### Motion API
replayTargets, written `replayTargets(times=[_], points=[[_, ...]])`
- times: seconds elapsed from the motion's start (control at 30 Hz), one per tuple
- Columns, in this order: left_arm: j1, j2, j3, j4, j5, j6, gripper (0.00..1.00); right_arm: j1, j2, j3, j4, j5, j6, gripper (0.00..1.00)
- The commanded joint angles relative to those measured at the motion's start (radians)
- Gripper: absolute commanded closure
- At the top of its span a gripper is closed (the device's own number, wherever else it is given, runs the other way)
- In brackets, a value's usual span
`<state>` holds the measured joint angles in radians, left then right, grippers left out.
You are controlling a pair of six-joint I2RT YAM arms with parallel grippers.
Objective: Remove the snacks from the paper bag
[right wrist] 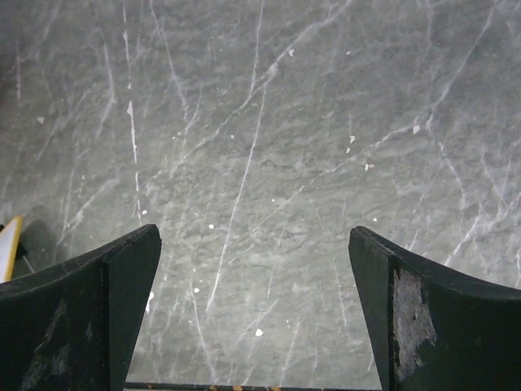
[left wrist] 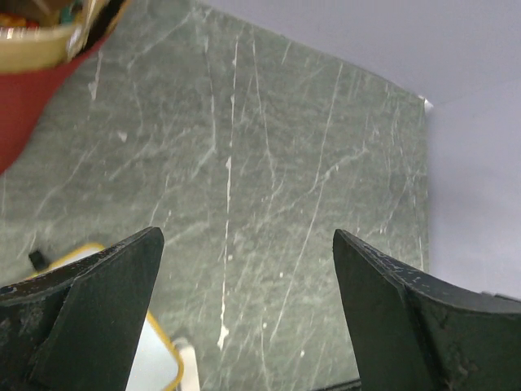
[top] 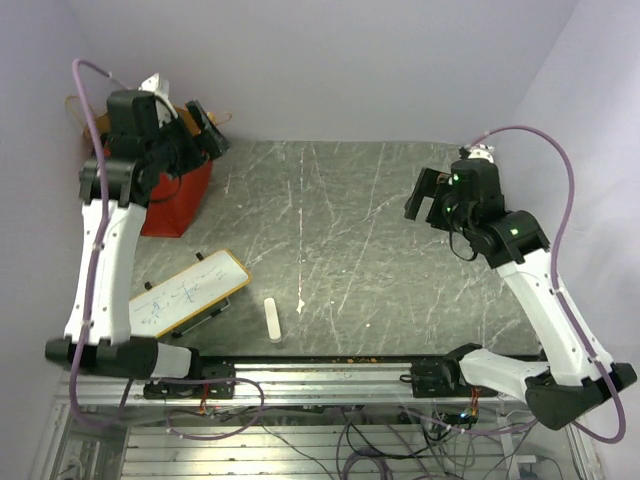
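Both claws stand with jaws apart and hold nothing. The left claw [top: 205,130] hovers high at the far left corner, just beside the mouth of the paper bag [top: 178,200], which stands upright there on the desk [top: 380,250]. The right claw [top: 432,200] hangs over bare stone well apart from the bag.

No packet shows out on the desk, so the task appears to be at its start: the step in hand looks like the left arm's approach to the bag's opening. The next move likely calls for swinging that claw over the rim and down inside, jaws wide, to pinch one flat packet without catching the paper wall or a handle.

The top view alone shows both arms, the whiteboard [top: 190,290] and the eraser [top: 271,320] near the front edge; there the arm hides the bag's mouth. The left wrist view gives the kraft-lined rim and a glimpse of coloured snacks [left wrist: 57,11] inside, too little to count. The right wrist view shows only veined stone between its fingers.
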<state>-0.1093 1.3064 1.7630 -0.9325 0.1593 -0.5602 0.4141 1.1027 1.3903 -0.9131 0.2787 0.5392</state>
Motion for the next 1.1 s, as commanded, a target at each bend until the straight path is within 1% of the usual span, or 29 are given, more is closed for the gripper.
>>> replayTargets(times=[0.0, 0.07, 0.1, 0.2, 0.3, 0.4, 0.5, 0.57, 0.67, 0.8, 0.93, 1.07], points=[[0.002, 0.165, 0.161, 0.094, -0.007, 0.025, 0.04, -0.003, 0.043, -0.033, 0.116, -0.007, -0.004, 0.00], [0.004, 0.251, 0.221, 0.133, 0.014, 0.026, 0.03, -0.003, 0.081, -0.035, 0.151, 0.002, -0.014, 0.00], [0.005, 0.290, 0.249, 0.160, 0.029, 0.029, 0.07, -0.003, 0.104, -0.032, 0.166, 0.008, -0.018, 0.00], [0.005, 0.419, 0.349, 0.197, 0.063, 0.051, 0.15, -0.003, 0.182, 0.001, 0.205, 0.015, -0.043, 0.00], [0.007, 0.552, 0.470, 0.177, 0.035, 0.087, 0.19, -0.004, 0.259, 0.046, 0.219, 0.026, -0.074, 0.00], [0.010, 0.633, 0.547, 0.169, 0.005, 0.123, 0.19, -0.005, 0.317, 0.074, 0.234, 0.045, -0.114, 0.00], [0.010, 0.659, 0.561, 0.159, -0.058, 0.147, 0.20, -0.008, 0.342, 0.081, 0.255, 0.062, -0.163, 0.00], [0.010, 0.652, 0.526, 0.172, -0.100, 0.160, 0.20, -0.009, 0.351, 0.082, 0.275, 0.074, -0.197, 0.00], [0.013, 0.641, 0.474, 0.195, -0.151, 0.171, 0.23, -0.016, 0.361, 0.097, 0.301, 0.081, -0.249, 0.00], [0.017, 0.668, 0.470, 0.183, -0.188, 0.159, 0.22, -0.018, 0.381, 0.126, 0.307, 0.098, -0.274, 0.00], [0.022, 0.735, 0.527, 0.164, -0.185, 0.159, 0.23, -0.018, 0.390, 0.122, 0.315, 0.089, -0.278, 0.00], [0.025, 0.799, 0.603, 0.152, -0.164, 0.176, 0.25, -0.018, 0.377, 0.094, 0.329, 0.118, -0.290, 0.00]])
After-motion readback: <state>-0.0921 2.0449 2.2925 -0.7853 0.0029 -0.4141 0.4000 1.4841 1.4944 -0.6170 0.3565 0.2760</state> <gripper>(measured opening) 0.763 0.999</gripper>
